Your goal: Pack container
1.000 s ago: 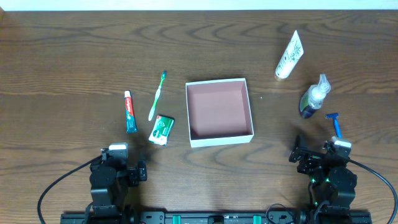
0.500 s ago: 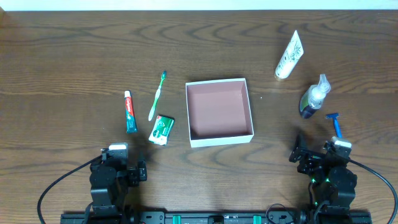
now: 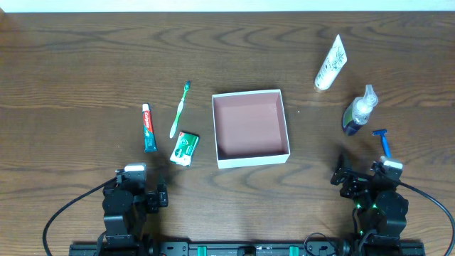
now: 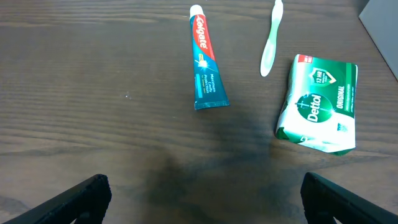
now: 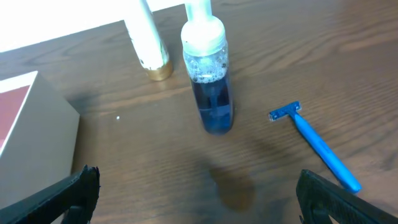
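Container [image 3: 250, 128] sits empty at centre frame, ready for filling; toothpaste [image 3: 148, 128] lies left and razor [image 3: 384, 144] right, probably so each arm can reach its own side. The left gripper [image 4: 205, 198] and right gripper [image 5: 198, 198] are spread wide, holding nothing.

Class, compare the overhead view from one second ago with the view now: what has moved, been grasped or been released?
Nothing has visibly changed. The container stays empty. The toothpaste, toothbrush and soap box lie to its left as before, and the white tube, blue bottle and razor to its right. The left gripper and right gripper stay open, holding nothing.
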Tool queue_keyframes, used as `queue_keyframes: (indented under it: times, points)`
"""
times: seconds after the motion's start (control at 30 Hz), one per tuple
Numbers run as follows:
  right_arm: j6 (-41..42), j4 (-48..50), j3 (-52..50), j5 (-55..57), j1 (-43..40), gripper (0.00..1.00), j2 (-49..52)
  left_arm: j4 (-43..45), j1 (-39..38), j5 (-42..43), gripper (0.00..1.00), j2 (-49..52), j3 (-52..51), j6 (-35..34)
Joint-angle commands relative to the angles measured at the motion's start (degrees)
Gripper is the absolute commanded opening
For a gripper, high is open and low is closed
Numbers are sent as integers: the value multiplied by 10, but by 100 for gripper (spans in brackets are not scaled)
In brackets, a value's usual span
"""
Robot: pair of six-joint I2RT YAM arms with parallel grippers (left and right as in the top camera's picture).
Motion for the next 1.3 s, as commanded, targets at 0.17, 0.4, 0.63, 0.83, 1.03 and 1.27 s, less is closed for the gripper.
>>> queue_keyframes:
  times: [0.17,0.4,0.63,0.83,1.03,1.27]
  points:
    - [203,31,-1,-61,6,99,-5,2,1,6,98,-4,-7,1]
    - [128,159,13,-234,6,99,-5,2,1,6,98,-4,-7,1]
    - [30,204,124,-297,6,99,-4,2,1,6,98,-4,-7,1]
    - [-32,167,298,-276,6,99,88,2,1,6,98,-4,-7,1]
    - [-111,-80,566,-264,6,99,358,2,1,6,98,-4,-7,1]
    - [-180,-483,926,-276,16,99,695,2,1,6,98,-4,-7,1]
